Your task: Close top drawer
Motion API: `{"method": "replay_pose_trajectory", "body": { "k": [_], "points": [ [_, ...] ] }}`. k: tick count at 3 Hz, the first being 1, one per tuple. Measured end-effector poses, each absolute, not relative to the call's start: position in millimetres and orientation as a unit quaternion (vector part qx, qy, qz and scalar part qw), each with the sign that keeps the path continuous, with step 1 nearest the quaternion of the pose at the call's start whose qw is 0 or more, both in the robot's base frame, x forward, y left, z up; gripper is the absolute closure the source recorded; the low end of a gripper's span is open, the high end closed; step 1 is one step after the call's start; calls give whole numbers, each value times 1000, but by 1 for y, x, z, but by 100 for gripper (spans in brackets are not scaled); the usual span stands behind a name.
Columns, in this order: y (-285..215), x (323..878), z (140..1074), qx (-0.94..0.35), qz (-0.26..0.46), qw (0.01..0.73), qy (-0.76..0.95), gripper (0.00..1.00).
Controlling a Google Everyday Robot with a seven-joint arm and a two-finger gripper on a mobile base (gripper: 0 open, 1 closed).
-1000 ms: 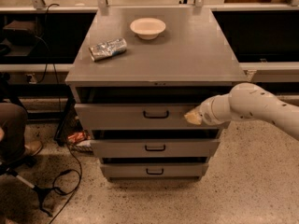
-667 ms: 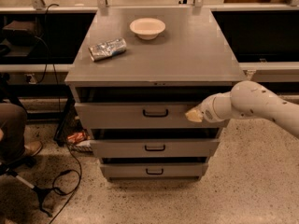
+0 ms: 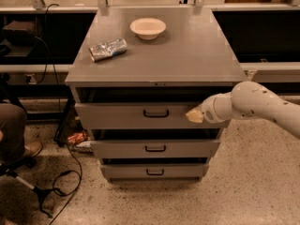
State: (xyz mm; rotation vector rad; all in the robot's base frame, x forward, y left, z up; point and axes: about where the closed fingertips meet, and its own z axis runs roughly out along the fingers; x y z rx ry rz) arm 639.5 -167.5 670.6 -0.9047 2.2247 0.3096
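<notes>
Here the gripper (image 3: 194, 116) sits at the top drawer (image 3: 117, 116) front, right of its handle (image 3: 156, 113), grip unclear

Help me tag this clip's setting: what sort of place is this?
Probably a lab or workshop: a grey metal drawer cabinet, loose cables on a speckled hard floor, and workbench framing behind. The gripper sits at the top drawer's front, beside its handle.

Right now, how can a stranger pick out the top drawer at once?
Find the grey cabinet with the white bowl on it. The top drawer is directly under its top. It is taller-fronted than the two lower drawers, and the gripper is at its right end.
</notes>
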Motion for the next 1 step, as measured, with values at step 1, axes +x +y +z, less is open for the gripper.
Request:
{"method": "replay_pose_trajectory", "body": {
  "k": [1],
  "points": [
    [-192, 597, 670, -333, 112, 332, 875, 100]
  ]
}}
